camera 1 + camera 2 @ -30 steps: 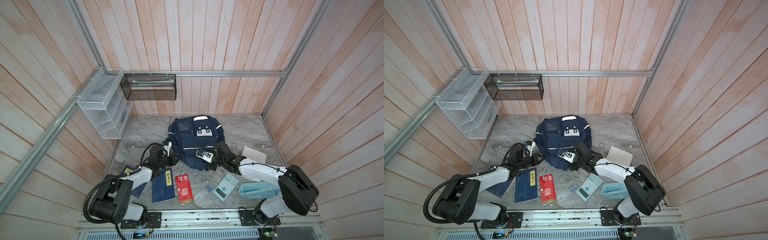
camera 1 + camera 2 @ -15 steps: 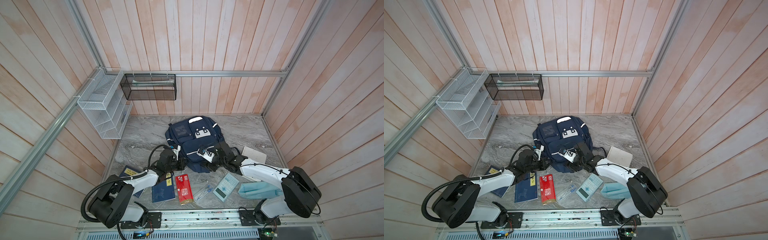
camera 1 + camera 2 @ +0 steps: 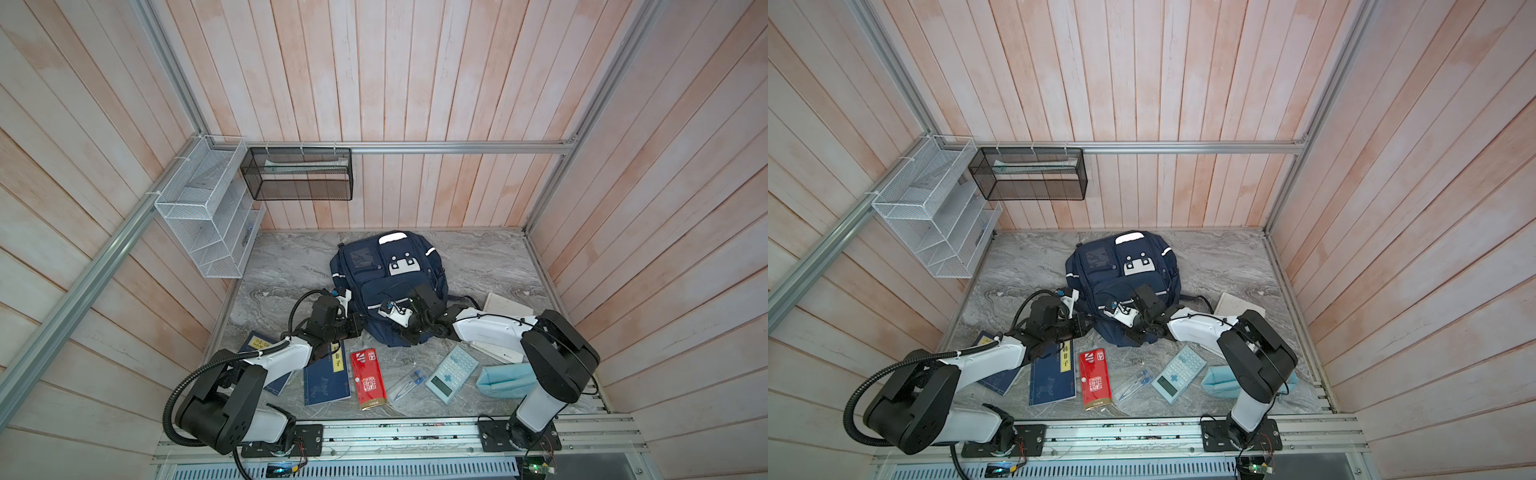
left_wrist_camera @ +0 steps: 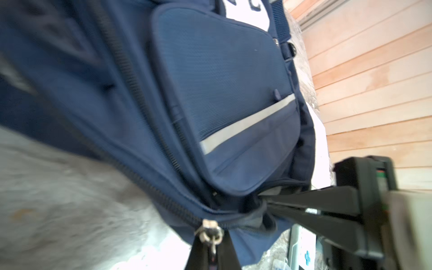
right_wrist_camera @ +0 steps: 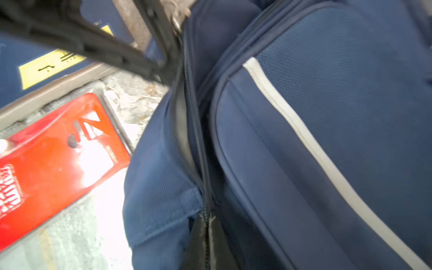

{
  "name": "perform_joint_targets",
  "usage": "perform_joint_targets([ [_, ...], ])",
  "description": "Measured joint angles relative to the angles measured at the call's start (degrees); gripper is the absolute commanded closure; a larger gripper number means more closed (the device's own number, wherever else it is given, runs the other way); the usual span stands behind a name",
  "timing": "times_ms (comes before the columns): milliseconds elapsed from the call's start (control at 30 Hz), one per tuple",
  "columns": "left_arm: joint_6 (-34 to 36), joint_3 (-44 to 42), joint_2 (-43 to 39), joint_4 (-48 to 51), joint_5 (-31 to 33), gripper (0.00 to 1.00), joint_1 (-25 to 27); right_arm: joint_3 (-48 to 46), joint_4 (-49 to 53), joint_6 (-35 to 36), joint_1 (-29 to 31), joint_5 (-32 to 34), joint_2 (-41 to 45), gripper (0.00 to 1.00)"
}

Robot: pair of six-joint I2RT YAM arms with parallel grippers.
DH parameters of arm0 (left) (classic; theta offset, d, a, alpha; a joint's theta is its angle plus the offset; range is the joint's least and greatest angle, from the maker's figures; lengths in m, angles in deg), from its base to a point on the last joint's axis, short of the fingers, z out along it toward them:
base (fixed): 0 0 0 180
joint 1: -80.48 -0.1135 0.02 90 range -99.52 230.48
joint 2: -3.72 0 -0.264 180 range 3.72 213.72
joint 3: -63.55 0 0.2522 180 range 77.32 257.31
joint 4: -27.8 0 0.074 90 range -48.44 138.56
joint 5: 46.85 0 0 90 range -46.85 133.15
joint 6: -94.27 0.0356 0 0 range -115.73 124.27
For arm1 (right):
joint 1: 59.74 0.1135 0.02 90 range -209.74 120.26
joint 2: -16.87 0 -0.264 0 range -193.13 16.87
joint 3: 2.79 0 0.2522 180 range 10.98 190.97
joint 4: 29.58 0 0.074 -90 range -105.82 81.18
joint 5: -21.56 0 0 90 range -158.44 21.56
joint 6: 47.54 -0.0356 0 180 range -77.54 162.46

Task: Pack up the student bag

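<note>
One grey marble tabletop (image 3: 291,266). Two white-and-black arms, both reaching to the near edge of the bag.

Two mesh racks on the walls beyond the bag: one white wire rack (image 3: 199,216) off its far left, one black mesh basket (image 3: 297,174) straight behind; contents too faint to name.

One student bag (image 3: 374,286), navy, flat on the marble with the pocket side up, seen in both top views. Inside of the bag not visible.

Two blue books on the near left of the bag: one with a yellow label (image 3: 326,376) in full view, one (image 3: 259,345) mostly under the left arm.

One white pad to the right of the bag, partly covered by the right arm.

One light-blue pouch (image 3: 503,380) on the near right, cut off by the right arm's shoulder.

One red pack (image 3: 368,378), one calculator (image 3: 451,374) and one clear sleeve of pens (image 3: 409,382) in a row on the near side of the bag.

Left gripper (image 4: 210,238) at the bag's near left corner, pinched tight on the one silver zipper pull (image 4: 208,231).

Right gripper (image 5: 207,222) at the bag's near edge, clamped narrow on the fabric along the zip seam.

Both wrist views blurred; how far the zip stands open hard to tell.
</note>
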Motion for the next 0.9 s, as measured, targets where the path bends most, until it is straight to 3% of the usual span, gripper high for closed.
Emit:
perform_joint_targets([
  [267, 2.7, 0.0, -0.4, -1.9, -1.9, 1.0, -1.8, -7.1, -4.9, 0.8, -5.5, 2.8, 8.2, 1.0],
  [533, 4.2, 1.6, 8.6, -7.9, 2.1, 1.0, -4.2, -16.6, -8.7, 2.7, -7.6, 11.2, 17.4, 1.0],
  [800, 4.4, 2.8, 10.4, -10.1, 3.0, 1.0, -4.8, -17.6, -9.6, 3.7, -8.1, 13.2, 18.5, 1.0],
  [900, 4.5, 2.7, 9.6, -9.8, 3.1, 0.93, -4.8, -17.8, -10.4, 3.1, -8.1, 14.3, 18.9, 0.98],
])
